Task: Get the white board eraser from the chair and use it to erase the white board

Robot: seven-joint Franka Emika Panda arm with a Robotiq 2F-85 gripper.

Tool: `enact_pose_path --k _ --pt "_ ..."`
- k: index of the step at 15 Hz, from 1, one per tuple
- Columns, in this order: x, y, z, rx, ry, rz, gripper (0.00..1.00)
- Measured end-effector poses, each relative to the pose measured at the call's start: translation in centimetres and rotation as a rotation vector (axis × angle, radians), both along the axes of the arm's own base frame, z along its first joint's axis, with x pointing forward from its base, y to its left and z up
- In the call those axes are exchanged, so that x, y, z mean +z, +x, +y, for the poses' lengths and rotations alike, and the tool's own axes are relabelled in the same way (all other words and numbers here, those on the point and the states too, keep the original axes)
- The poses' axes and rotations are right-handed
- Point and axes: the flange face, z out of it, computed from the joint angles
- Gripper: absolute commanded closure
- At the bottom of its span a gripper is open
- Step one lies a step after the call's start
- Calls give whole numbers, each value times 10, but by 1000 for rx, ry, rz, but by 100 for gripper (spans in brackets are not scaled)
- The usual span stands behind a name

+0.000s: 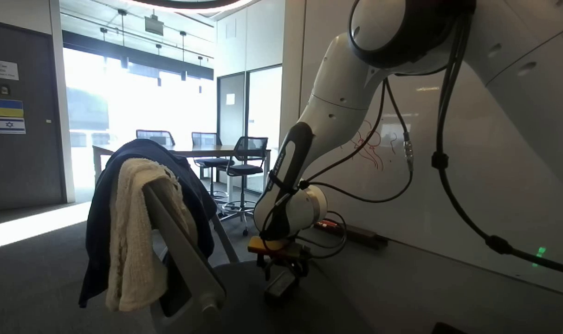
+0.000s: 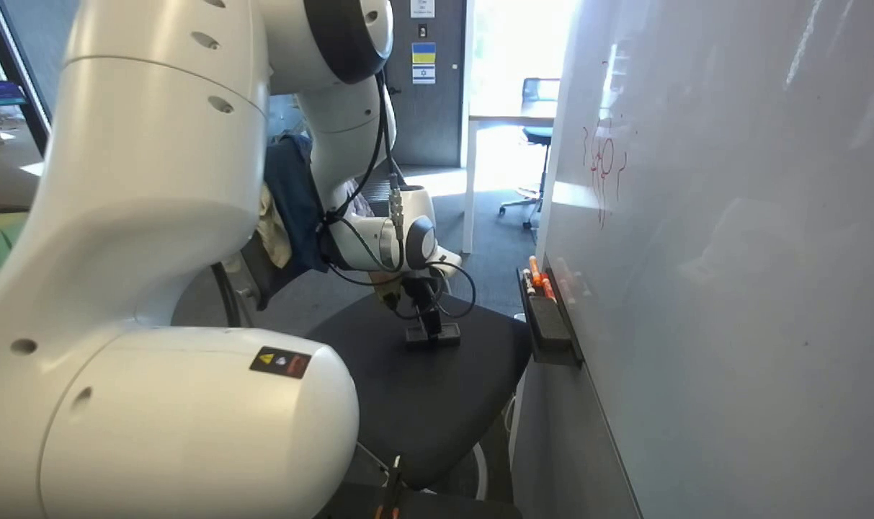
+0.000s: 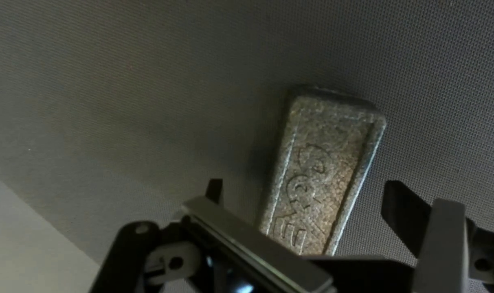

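- Item: eraser (image 3: 320,175), resting on the surface of the chair (image 2: 422,396), lettered face up.
- Jaws: apart, nothing clamped. In the wrist view one stands to each side of the eraser, with fabric showing in both gaps.
- Long axis: runs away from the jaws, the far end leaning toward picture right and reaching past their tips. Near end hidden.
- Offset: the eraser appears nearer the jaw at picture right. In my judgement, closing would meet the long sides slightly askew; a small turn should even the bite.
- Height: whether the tips are low enough beside the eraser cannot be told.
- Stage, as judged: lining up for the grasp. Closing too high could let the eraser slip.
- Outstanding: pickup and wiping. Red marks (image 2: 602,169) show on the board (image 2: 732,324), which stands beside the chair.
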Motion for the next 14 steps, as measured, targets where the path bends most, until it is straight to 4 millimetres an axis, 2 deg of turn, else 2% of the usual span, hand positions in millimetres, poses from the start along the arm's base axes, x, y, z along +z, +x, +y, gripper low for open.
enact_pose_path --k 4,5,6,11,14 --pt "-5 -1 1 12 -2 4 0" --pt "-7 -2 1 15 -2 9 7" --pt "-10 -3 1 18 -3 13 26" --pt "-20 -6 3 40 -5 25 66" --pt "-21 -6 6 52 -5 27 69"
